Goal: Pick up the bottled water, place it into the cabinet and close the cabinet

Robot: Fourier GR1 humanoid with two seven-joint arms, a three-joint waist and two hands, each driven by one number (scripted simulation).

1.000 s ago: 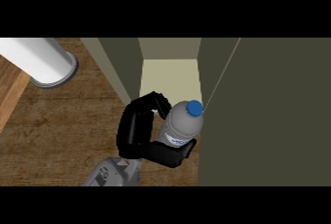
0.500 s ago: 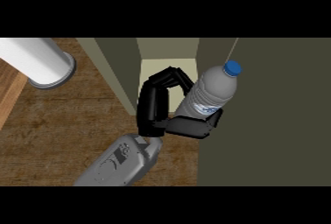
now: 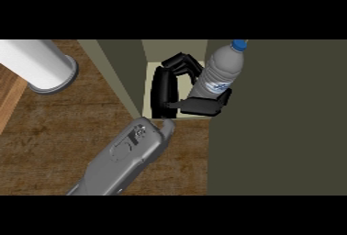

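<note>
Bottled water sits at about 1 o'clock from centre, blue cap up and tilted slightly toward 1 o'clock, held at the mouth of the open cabinet compartment, overlapping its right-hand edge in view. I see one hand in head view; can't tell from this frame alone which side it belongs to, though its grey forearm comes in from 7 o'clock. Fingers curl round the bottle's far side, thumb clamps across its lower body at the near side, so it's wrapped on the bottle, not spread. Bottle base is hidden by the thumb. White cylinder stands at 10 o'clock on the wooden tabletop, well apart from the cabinet opening.
</note>
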